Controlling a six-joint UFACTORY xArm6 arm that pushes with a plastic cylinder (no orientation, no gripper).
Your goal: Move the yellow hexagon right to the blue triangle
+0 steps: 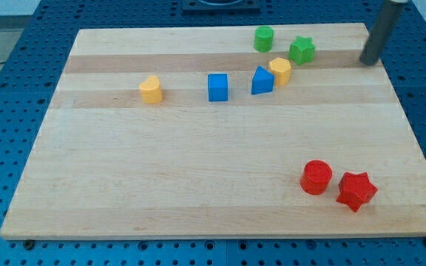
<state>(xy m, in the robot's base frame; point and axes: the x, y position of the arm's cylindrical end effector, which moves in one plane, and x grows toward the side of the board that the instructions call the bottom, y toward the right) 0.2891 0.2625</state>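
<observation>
my tip (367, 62) sits bare at the board's top-right edge — touching nothing, well right of the yellow hexagon (279, 71) beside the blue triangle (262, 80).

- Wooden board (198, 185), pale planks, lies on a blue perforated bench (21, 44); I see it whole in the camera view.
- Near the view's top: green cylinder (263, 38), with green star (301, 50) just to its right, apart.
- Below these: yellow hexagon (279, 71) right against the blue triangle (262, 80), on the triangle's right.
- Blue cube (217, 86) near the triangle's left, apart.
- Second yellow block (151, 89), shape unclear, further left, alone.
- Lower right: red cylinder (316, 177) and red star (356, 191), just beside each other.
- My tip (368, 62) sits at the board's upper right edge, well apart from the green star.
</observation>
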